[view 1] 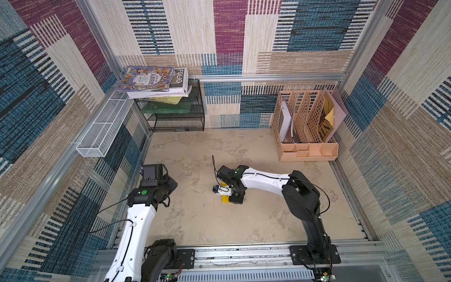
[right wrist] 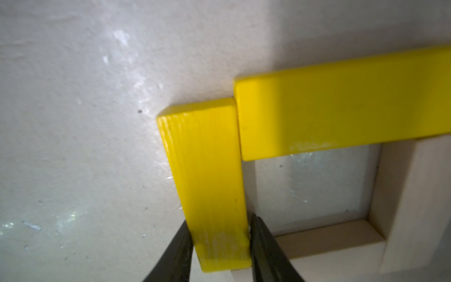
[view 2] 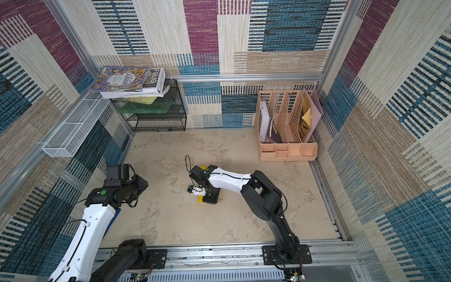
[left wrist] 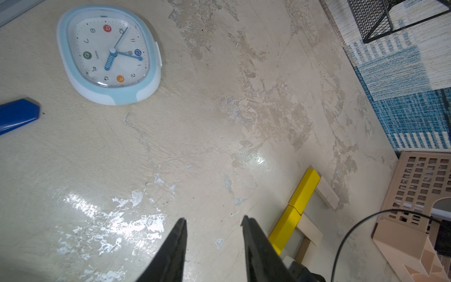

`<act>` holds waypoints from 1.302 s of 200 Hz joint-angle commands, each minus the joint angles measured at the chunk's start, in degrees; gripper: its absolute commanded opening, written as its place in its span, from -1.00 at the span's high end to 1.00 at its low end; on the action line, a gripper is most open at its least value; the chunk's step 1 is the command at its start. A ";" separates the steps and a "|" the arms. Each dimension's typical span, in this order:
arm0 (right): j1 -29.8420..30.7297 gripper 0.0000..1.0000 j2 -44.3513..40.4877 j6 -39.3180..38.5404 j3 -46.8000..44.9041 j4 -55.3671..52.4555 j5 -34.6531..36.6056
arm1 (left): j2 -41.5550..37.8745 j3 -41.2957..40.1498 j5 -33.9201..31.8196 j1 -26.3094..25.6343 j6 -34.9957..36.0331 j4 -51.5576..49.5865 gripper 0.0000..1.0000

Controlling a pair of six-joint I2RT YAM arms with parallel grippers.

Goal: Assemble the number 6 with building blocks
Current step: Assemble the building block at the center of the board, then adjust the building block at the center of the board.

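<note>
Right wrist view has your right gripper [right wrist: 219, 221] part open around the yellow base bar [right wrist: 207, 171], lying mid-surface with its far end butted against the spine [right wrist: 341, 109], so the 6 [right wrist: 400, 195] looks complete; next, just close the jaws on the bar, then part them and lift straight off.

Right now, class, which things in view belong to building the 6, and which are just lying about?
Job: yellow block between the right jaws; second yellow block; tan blocks; right end effector, part open around that yellow block.
Lying about: clock; blue object; books; file organiser; black wire rack; white mesh basket.
</note>
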 commanded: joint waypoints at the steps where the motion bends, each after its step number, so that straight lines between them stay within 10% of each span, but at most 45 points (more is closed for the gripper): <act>1: 0.04 0.15 0.30 0.65 0.42 -0.96 0.51 | -0.28 -0.05 -0.09 0.05 0.68 0.59 0.16; 53: 0.03 -0.51 -0.28 1.26 -0.45 -0.88 2.17 | -0.33 -0.45 0.50 0.05 0.74 1.05 0.16; 165: -2.09 -0.61 -14.28 3.94 3.26 -1.66 2.23 | 0.25 1.44 2.44 0.05 2.54 2.77 0.15; 179: -5.21 -0.42 -16.22 5.65 0.48 -0.72 2.45 | 0.44 1.60 2.27 0.05 2.39 3.04 0.15; 202: -12.15 0.79 -17.53 8.53 -5.41 -1.00 0.84 | 0.37 1.37 2.04 -0.03 2.16 3.31 0.15; 260: -15.85 0.94 -17.71 10.84 -16.54 3.56 -5.44 | -1.75 -0.82 1.85 -0.03 1.42 3.15 0.15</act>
